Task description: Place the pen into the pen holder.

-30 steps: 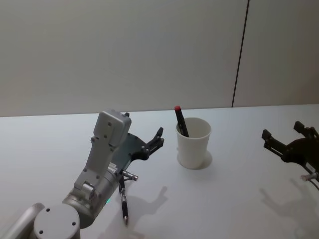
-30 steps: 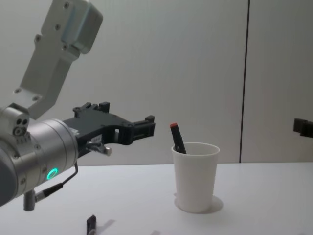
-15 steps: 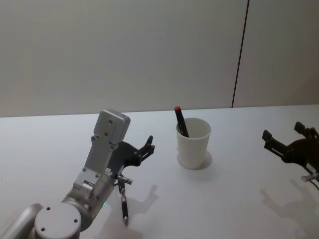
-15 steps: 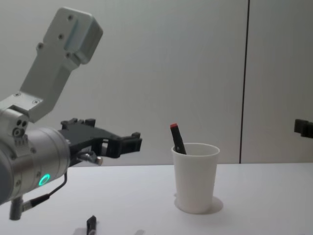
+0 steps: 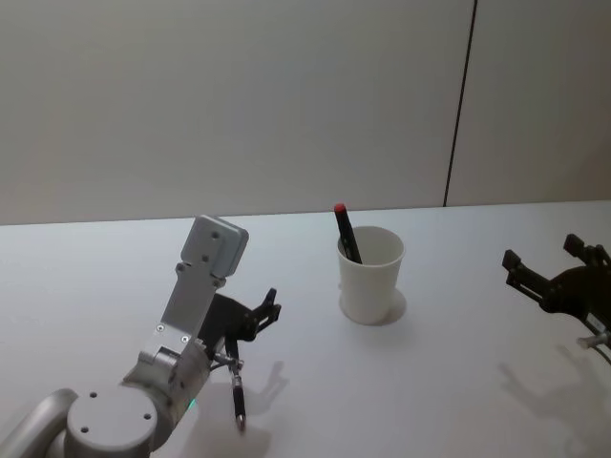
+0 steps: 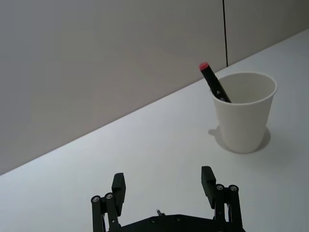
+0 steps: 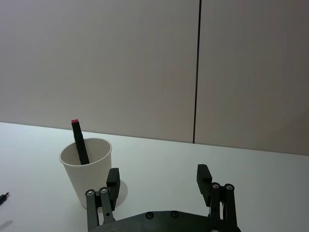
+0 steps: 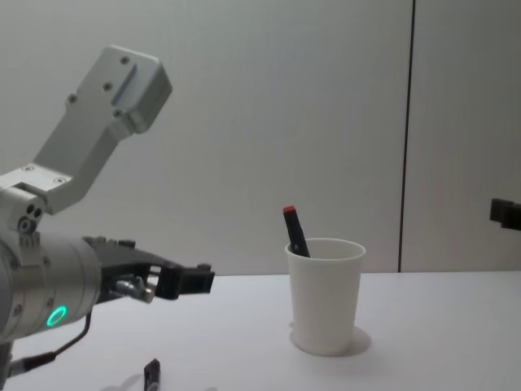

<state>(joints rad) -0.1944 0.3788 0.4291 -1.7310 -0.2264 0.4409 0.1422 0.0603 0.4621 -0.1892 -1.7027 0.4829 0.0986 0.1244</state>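
So, we're watching the left gripper backing off from the cup. A second ago it was hanging up near the rim. Now it's dropping lower and pulling back toward the robot's own left side, well apart from the cup. Its fingers are spread wide with nothing between them, which we're seeing clearly from the left wrist view.

The pen with the red cap is sitting inside the cup, leaning toward the cup's left side with its top poking up over the rim. It isn't budging while the arm's moving away. We're reading that as this pen being in already: gripper's empty, arm's going down toward the table.

One thing we're noticing though: there's a second dark pen lying on the table just below the left arm, and the gripper's sinking down in that direction. We're guessing it's either heading home or lining up for that one, but we can't say which.

The right gripper is parked off at the right side, fingers open too, holding nothing and not joining in. If the task's just about the one pen, we're thinking it's the one on the table, still to go in the cup.
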